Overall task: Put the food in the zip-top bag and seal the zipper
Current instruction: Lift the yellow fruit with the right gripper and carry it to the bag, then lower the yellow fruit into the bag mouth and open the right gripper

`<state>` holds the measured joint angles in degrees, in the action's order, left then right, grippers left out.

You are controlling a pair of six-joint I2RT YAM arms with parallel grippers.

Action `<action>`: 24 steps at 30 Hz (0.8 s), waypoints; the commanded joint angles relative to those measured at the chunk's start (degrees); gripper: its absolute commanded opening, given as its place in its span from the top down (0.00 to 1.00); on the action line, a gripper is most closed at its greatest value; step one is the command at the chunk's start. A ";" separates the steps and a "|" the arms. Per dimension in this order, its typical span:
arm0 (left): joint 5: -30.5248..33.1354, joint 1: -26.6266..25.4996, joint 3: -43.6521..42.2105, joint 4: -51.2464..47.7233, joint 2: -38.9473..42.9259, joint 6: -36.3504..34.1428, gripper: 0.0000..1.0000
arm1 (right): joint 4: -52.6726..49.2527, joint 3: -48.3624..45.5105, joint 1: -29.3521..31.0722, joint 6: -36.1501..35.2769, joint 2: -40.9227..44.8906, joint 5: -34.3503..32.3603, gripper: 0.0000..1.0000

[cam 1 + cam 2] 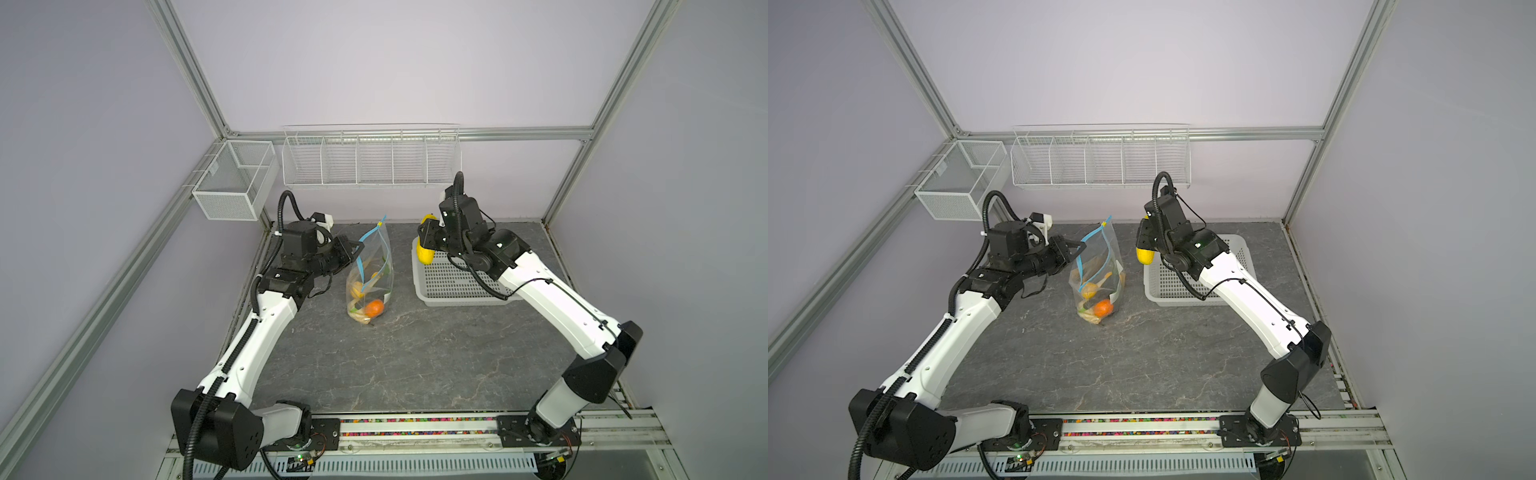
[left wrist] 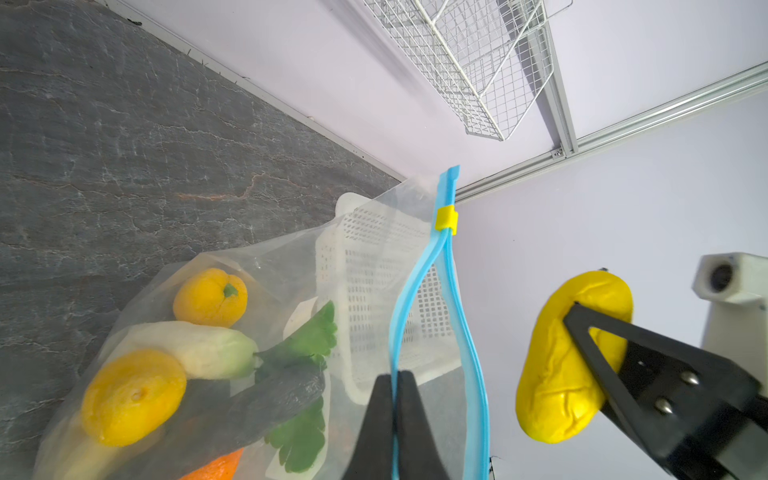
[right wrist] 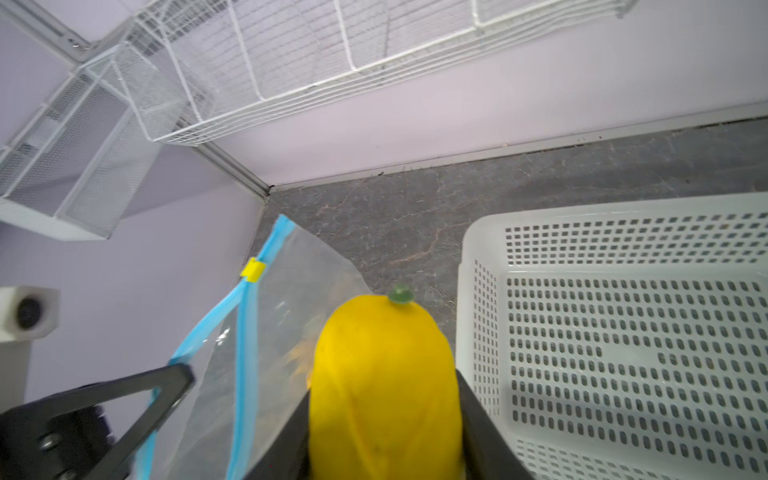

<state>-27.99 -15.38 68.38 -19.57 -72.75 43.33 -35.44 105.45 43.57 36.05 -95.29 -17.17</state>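
The zip-top bag (image 1: 376,249) (image 1: 1108,249) stands upright on the grey table, its mouth open. My left gripper (image 1: 360,248) (image 1: 1082,247) (image 2: 395,376) is shut on one side of the blue zipper (image 1: 365,241) (image 2: 415,291). The yellow slider (image 2: 446,219) (image 3: 253,269) sits near the strip's top end. Food lies inside the bag: an orange (image 1: 374,308) (image 1: 1103,308), a lemon (image 2: 133,395), a white oblong piece (image 2: 199,349), a dark piece (image 2: 257,399) and leafy green (image 2: 316,336). My right gripper (image 1: 424,241) (image 1: 1144,245) (image 3: 383,386) is shut on a yellow oblong piece (image 1: 426,253) (image 1: 1145,256) (image 2: 561,374) (image 3: 382,353), in the air just right of the bag's mouth.
A white perforated basket (image 1: 457,286) (image 1: 1183,286) (image 3: 582,212) sits on the table under the right arm, nothing showing in it. A wire rack (image 1: 370,160) and a mesh box (image 1: 232,178) hang on the back walls above the table.
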 commanded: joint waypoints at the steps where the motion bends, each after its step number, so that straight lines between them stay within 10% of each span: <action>1: -0.35 0.17 2.04 0.12 1.33 0.57 1.00 | 6.09 3.78 3.72 -3.84 -1.52 -2.46 0.57; 24: -0.46 0.26 0.96 1.98 2.11 1.56 1.00 | 14.78 7.91 11.20 -6.37 -11.59 -6.77 0.50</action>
<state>-28.40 -15.38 68.58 -19.44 -71.90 44.53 -22.44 114.02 54.59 29.06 -107.61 -23.14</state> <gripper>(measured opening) 0.047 0.497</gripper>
